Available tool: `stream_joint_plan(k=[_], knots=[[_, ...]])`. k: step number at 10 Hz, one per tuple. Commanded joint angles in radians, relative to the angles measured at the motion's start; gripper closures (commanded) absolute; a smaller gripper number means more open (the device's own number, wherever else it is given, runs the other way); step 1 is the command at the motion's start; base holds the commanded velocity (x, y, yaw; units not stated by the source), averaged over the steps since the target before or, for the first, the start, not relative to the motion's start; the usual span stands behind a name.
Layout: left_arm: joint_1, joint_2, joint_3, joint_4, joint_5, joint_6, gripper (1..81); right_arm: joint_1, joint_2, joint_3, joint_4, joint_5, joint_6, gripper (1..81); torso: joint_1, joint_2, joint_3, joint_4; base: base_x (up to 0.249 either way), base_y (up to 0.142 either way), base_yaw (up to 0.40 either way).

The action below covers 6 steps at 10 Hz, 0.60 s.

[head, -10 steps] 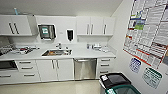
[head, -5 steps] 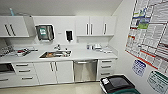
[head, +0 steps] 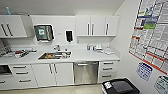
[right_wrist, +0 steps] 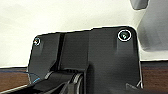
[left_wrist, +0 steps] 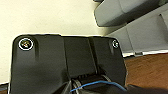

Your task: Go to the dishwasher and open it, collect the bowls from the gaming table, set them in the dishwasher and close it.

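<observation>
A kitchenette wall is facing the robot in the head view. The dishwasher (head: pixel 86 72), a steel-fronted unit with a bar handle across its top, is sitting shut under the white counter (head: pixel 82 56), between a pair of cabinet doors and a stack of drawers, and right of the sink (head: pixel 54 55). A black bin (head: pixel 120 87) is standing on the floor near the wall at lower right, just ahead of the dishwasher's side.

By my reading, the first step is in hand: the robot is approaching the dishwasher, with the door not yet opened. The next move seems to call for closing in squarely on the handle while keeping off the bin.

Whether either gripper is open or closed, I cannot tell.
</observation>
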Motion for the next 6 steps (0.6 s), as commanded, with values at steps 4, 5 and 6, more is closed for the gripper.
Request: stream_joint_plan(k=[4, 5, 6], knots=[[-0.057, -0.015, 0.009, -0.004, 0.047, 0.002, 1.0, 0.056, -0.002, 0.008, 0.002, -0.05, 0.0, 1.0, 0.0, -0.001, 0.0, 0.0, 0.154, 0.07, 0.0], [-0.057, -0.015, 0.007, -0.004, 0.047, 0.002, 1.0, 0.054, -0.003, 0.008, 0.002, -0.05, 0.0, 1.0, 0.0, -0.001, 0.0, 0.0, 0.148, 0.07, 0.0], [-0.057, -0.015, 0.007, -0.004, 0.047, 0.002, 1.0, 0.054, -0.003, 0.008, 0.002, -0.05, 0.0, 1.0, 0.0, -0.001, 0.0, 0.0, 0.148, 0.07, 0.0]])
